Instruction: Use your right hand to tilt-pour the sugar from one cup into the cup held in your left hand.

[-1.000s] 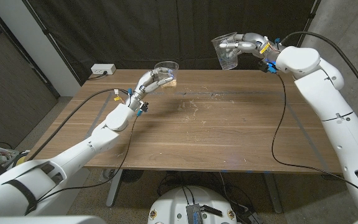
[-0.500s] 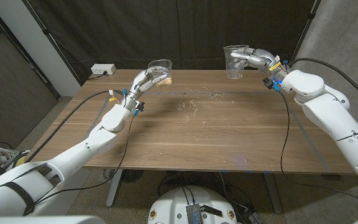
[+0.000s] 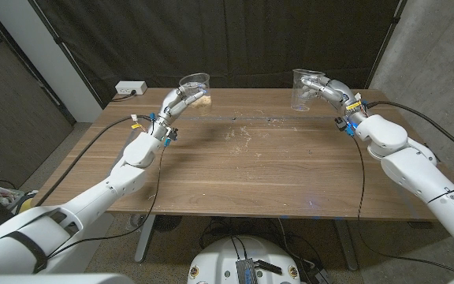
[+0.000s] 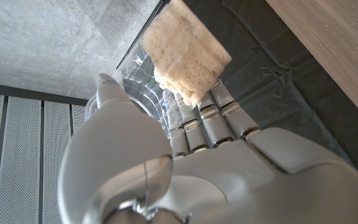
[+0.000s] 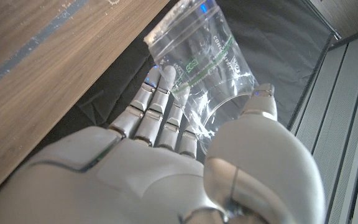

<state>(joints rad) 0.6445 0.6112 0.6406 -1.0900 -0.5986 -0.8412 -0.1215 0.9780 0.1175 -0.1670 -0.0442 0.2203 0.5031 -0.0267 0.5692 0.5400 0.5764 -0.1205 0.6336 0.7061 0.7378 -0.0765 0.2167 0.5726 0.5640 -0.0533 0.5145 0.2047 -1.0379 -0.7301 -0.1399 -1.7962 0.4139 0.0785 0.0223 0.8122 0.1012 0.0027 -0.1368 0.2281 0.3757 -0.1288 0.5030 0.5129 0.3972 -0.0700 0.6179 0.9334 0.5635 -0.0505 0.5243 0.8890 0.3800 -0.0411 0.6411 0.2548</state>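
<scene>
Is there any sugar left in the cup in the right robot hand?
No. In the right wrist view the clear cup held by the right robot hand looks empty, with only its transparent walls showing.

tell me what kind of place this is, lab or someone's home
Most likely a lab or test room, not a home: a bare wooden table backed by a black curtain, concrete wall at the right, and a power strip on the table's far corner.

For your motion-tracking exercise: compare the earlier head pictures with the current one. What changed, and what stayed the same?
The right hand swung its empty cup from tilted and raised back to upright, lower and farther right. The left hand carried the sugar cup slightly left and up. Both hands kept their grip; the table is unchanged.
</scene>
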